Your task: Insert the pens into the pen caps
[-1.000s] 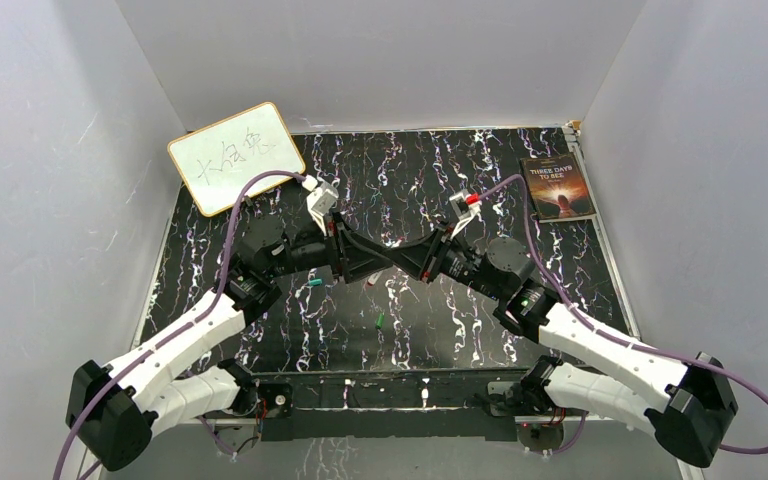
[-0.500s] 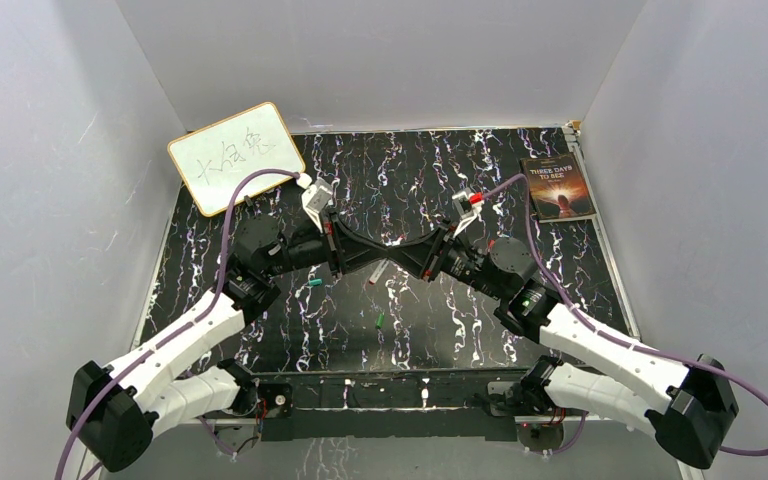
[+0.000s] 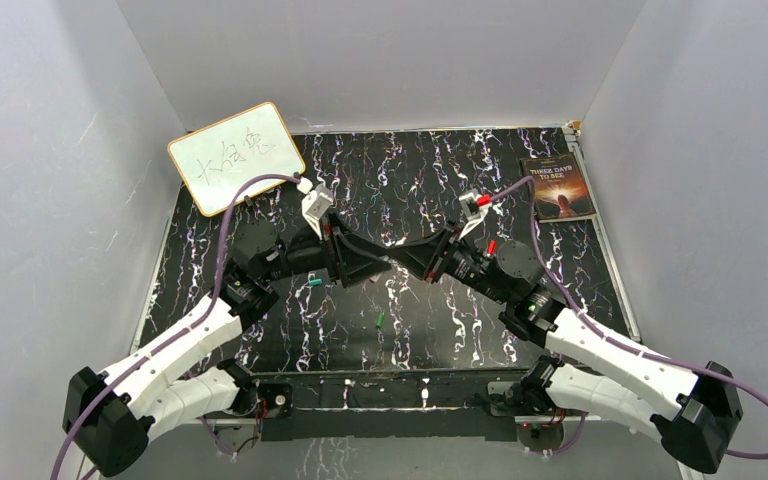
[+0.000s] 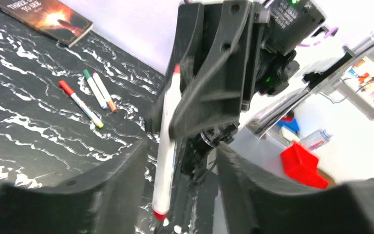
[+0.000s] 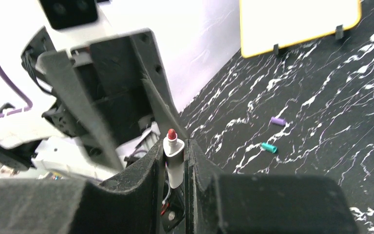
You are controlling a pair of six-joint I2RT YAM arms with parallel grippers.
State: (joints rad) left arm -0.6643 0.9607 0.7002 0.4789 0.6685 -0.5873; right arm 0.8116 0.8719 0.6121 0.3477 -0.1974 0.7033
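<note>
The right gripper (image 5: 175, 147) is clamped on the held pen (image 5: 174, 165), a white pen with a red tip that pokes out just past the fingers. This pen is up off the tabletop (image 3: 410, 165), well away from the book (image 3: 558, 187) and out over the middle of the dark marbled surface. In the left wrist view it stands nearly upright with red at both ends.

The left gripper (image 4: 181, 148) sits on the far side of the held pen from the book, nose to nose with the right gripper. Its fingers are apart. The lower end of the held pen sits in the gap between them, and I cannot tell whether it touches either finger.

Three more pens lie flat on the tabletop near the book: a pen with a red end (image 4: 80, 105), a pen with a green end (image 4: 93, 87) and a pen with an orange end (image 4: 105, 95), the last two side by side.

The teal cap (image 5: 269, 147) and the purple cap (image 5: 277, 121) lie close together but apart, far from the book, beyond both grippers. The green cap (image 3: 379, 321) lies alone, also far from the book, toward the arm bases. A whiteboard (image 3: 236, 157) leans at the far corner opposite the book.
</note>
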